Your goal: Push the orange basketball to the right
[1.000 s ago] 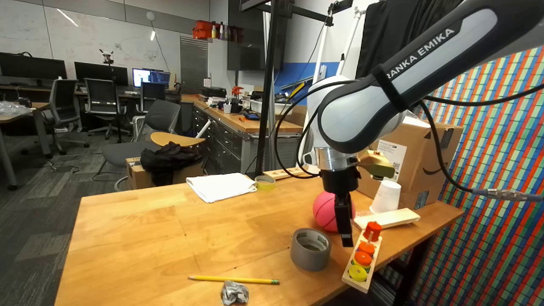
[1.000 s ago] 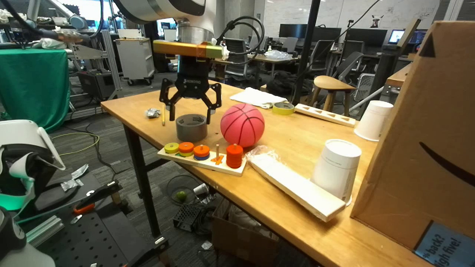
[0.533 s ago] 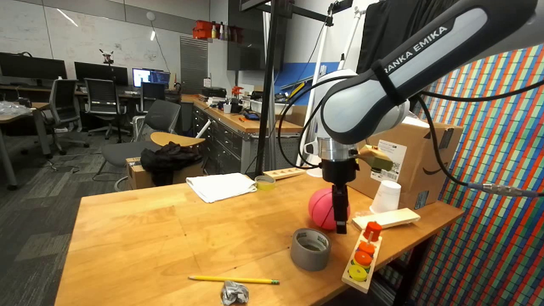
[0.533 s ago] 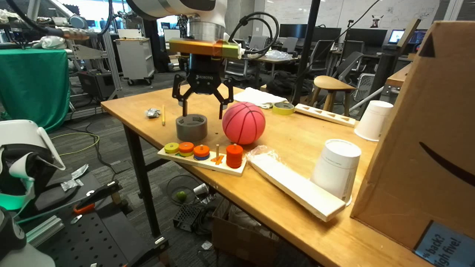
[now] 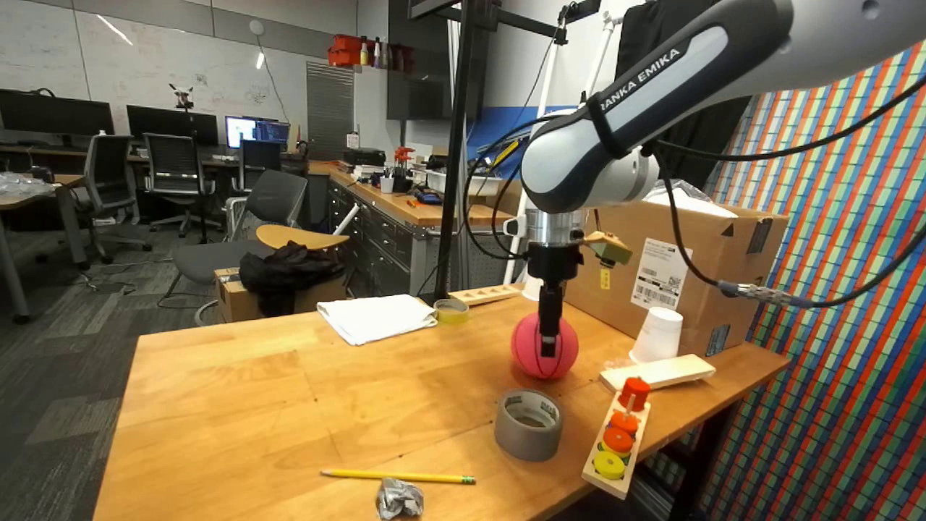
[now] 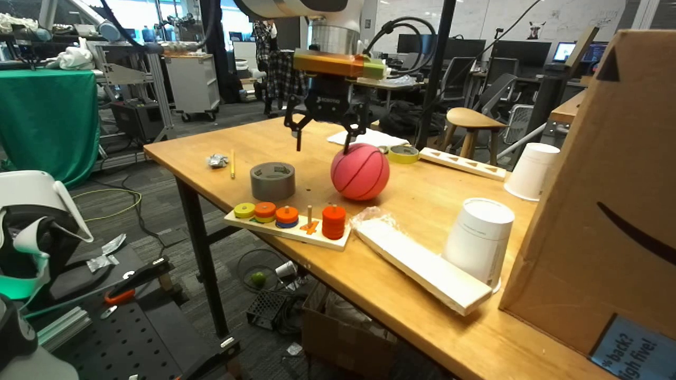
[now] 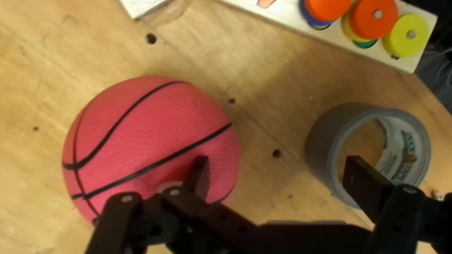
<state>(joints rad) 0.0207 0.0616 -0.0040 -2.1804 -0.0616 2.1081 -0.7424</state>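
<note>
Basketball (image 6: 364,174) rolled R in an ext. view — seams (image 7: 159,163) diag. (it's round).

Tool (image 6: 322,150) downward, fingers (image 7: 367,187) wide apart

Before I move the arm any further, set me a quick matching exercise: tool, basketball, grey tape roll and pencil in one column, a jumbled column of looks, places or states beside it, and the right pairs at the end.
Things:
1. tool
2. basketball
3. grey tape roll
4. pencil

Looks, places or states:
A. lying beside a crumpled silvery scrap
B. jaws apart
C. lying flat, hole facing up
D. pinkish-red with dark seam lines

Right pairs: 1-B, 2-D, 3-C, 4-A
</note>
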